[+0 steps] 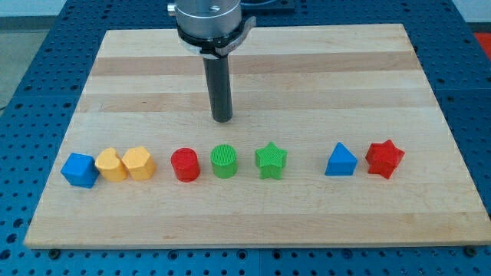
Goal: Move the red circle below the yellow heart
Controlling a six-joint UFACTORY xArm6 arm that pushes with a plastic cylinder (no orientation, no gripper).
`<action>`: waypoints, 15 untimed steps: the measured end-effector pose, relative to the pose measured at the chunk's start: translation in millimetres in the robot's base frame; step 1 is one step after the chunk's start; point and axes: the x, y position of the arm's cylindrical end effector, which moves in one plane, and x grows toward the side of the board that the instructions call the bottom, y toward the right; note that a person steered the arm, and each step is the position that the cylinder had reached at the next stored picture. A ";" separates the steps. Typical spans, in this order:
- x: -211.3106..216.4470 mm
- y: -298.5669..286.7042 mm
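Landmark: the red circle (185, 164) is taken as the reference for every place given here.
Near row: eight blocks are set in one line along the bottom part of the tabletop (307, 69), and the red circle stands in that line, left of its middle.
Left of the red circle: a yellow block (140, 162) is found just beside it with a small gap, its shape uncertain; touching that one on the far side is the yellow heart (112, 164); further left a blue block (80, 169) is seen.
Right of the red circle: a green circle (224, 161) is seen close by, then a green star (271, 160), then, well apart, a blue triangle (341, 160) and a red star (384, 159).
Progress: nothing of the move is judged done, since the red circle sits level with the yellow heart, not below it.
Remaining: the whole push is left; the red circle would have to be brought toward the view's bottom and then left, past the other yellow block.
Heading and long axis: the red circle stands upright, flat face up; being round, no facing direction can be read.
Farther up: my tip (222, 119) is placed above the row, up and right of the red circle, touching no block.
Pincer: none is fitted, so its state cannot be told.
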 end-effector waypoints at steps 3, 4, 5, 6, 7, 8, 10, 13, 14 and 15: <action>0.0 6.6; -0.3 7.3; -0.3 7.3; -0.3 7.7; 9.4 7.0; 45.8 -0.2; 111.0 -74.9; 147.5 -94.2; 147.6 -110.0; 147.8 -110.0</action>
